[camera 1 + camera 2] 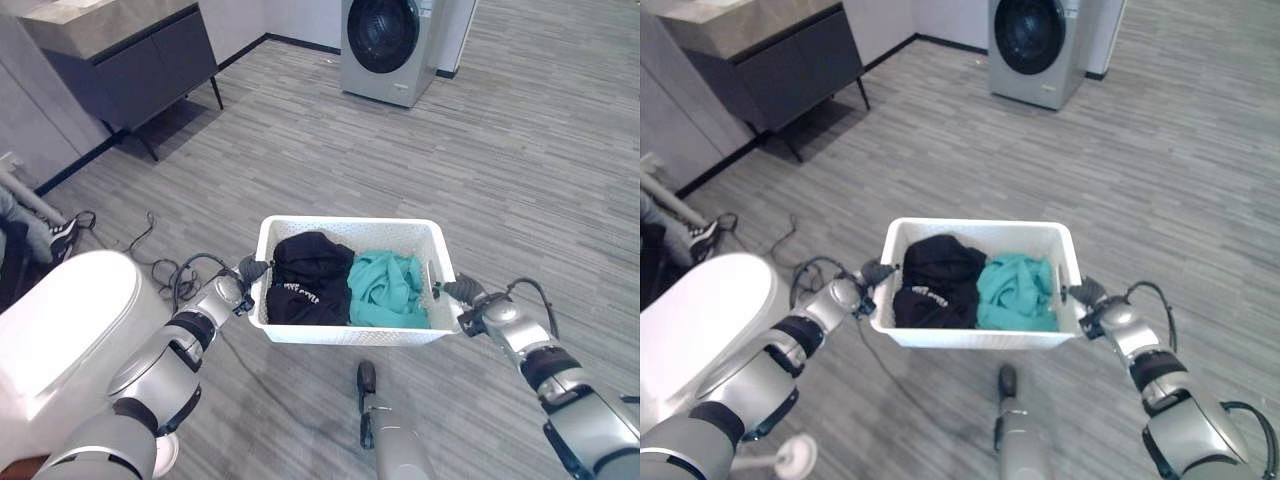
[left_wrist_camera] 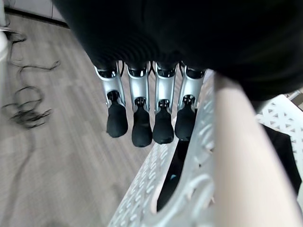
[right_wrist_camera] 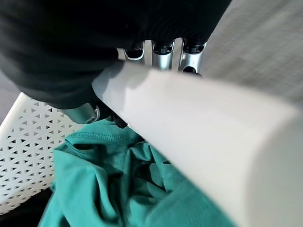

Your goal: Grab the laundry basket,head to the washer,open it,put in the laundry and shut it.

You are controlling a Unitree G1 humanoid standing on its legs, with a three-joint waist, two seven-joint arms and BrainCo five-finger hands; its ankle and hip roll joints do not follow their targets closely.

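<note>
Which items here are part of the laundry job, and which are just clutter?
Part of the job:
- white laundry basket
- black garment and teal garment in it
- washer, door closed
- left hand and right hand at the basket's ends

Lying about:
- dark cabinet
- a person's shoe

Head stereo pair looks down on the white basket (image 1: 350, 335) and floor (image 1: 520, 150), washer (image 1: 388, 45) far ahead. Each wrist camera views its basket end at close range.
</note>
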